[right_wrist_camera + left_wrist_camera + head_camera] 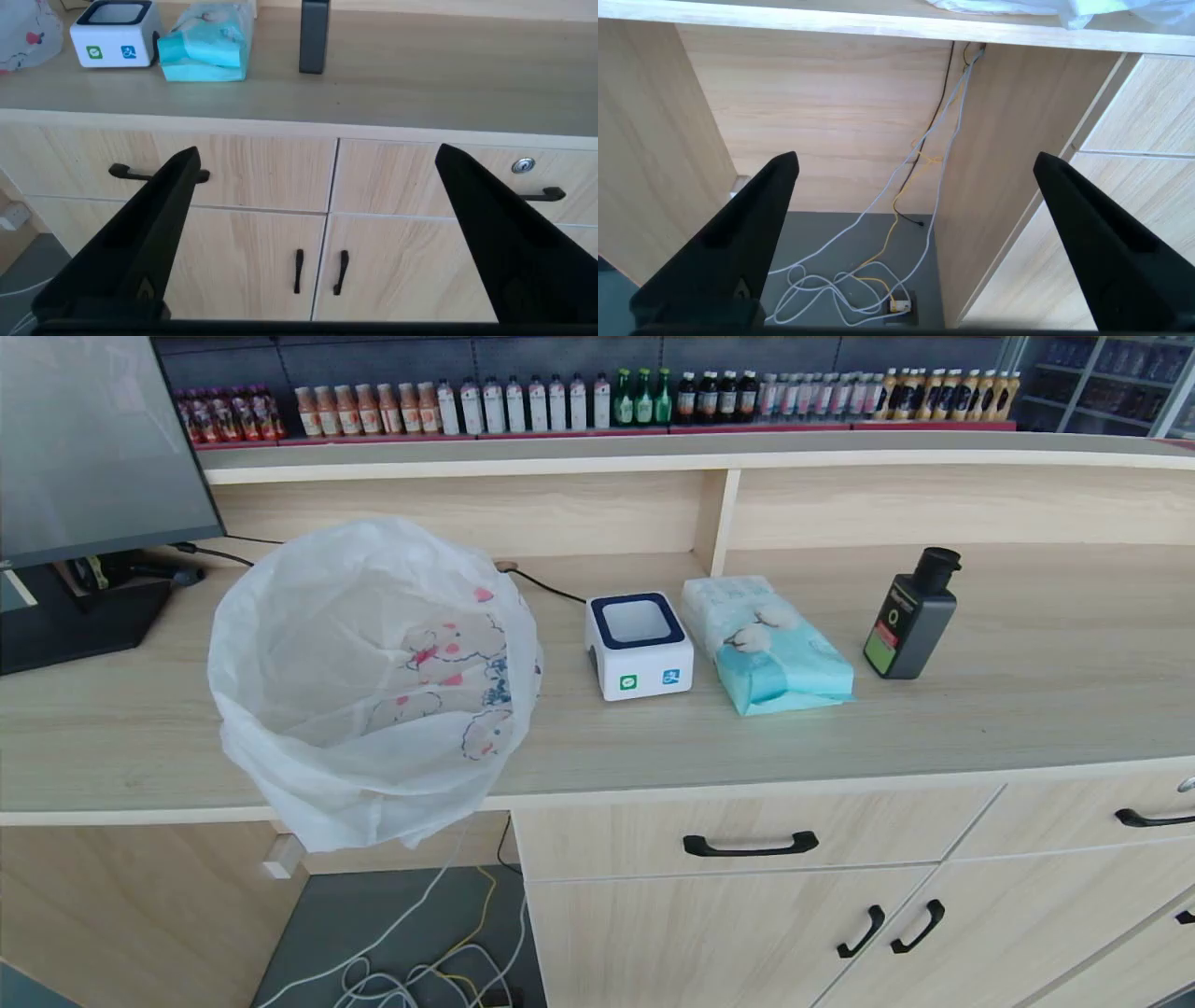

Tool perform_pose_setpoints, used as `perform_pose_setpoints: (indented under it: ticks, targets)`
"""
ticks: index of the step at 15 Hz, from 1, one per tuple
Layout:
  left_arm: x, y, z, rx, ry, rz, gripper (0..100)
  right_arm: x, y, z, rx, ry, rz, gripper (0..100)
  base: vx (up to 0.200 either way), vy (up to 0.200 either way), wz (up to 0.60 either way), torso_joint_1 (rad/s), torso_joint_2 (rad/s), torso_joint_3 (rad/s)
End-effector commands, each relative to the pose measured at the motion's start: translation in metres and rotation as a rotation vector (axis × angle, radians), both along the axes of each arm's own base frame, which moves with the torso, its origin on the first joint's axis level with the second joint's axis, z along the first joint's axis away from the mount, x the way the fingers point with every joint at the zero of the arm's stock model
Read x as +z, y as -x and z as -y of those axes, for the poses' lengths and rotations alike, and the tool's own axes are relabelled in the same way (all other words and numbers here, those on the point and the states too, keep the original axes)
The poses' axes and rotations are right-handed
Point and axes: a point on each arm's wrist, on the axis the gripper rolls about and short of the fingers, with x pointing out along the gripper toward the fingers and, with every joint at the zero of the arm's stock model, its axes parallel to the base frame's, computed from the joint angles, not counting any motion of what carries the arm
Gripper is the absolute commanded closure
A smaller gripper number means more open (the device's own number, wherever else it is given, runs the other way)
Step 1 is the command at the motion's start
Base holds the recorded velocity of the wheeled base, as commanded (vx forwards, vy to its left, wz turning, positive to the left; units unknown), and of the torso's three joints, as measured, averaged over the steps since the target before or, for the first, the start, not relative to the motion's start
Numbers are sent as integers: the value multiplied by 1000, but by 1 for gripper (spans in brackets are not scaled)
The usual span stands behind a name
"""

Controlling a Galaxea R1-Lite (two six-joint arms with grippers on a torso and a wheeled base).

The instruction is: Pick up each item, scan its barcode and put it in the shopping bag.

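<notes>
Left gripper (pixel 915 168) splayed wide, gripping nothing, low before white cables (pixel 842 280) under the light wood counter (pixel 1027 691) | translucent white plastic shopping bag with cartoon print (pixel 373 681) gapes open, sagging over the counter's front edge | white square scanner with blue-rimmed window (pixel 639 646) near it | teal-and-white soft tissue pack (pixel 766 649) just beside the scanner | dark grey bottle with black cap (pixel 910 616) upright, near the pack | right gripper (pixel 318 159) splayed wide, nothing held, facing wooden cabinet doors (pixel 252 271).

The surface (pixel 1027 691) is smooth, matt wood-grain board. The shopping bag (pixel 280 644) is thin, crinkled, translucent white plastic; the scanner (pixel 639 658) is smooth white plastic, the tissue pack (pixel 770 649) wears soft shiny film, and the bottle (pixel 910 621) is matt dark plastic.
</notes>
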Motion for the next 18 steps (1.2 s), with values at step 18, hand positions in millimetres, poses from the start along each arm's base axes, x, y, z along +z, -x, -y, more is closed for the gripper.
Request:
perform_pose_setpoints:
  ticks: [18]
  targets:
    - [0, 0, 0, -1, 0, 0, 0, 48, -137, -31, 177, 79, -66, 0, 0, 0, 0, 0, 0, 0]
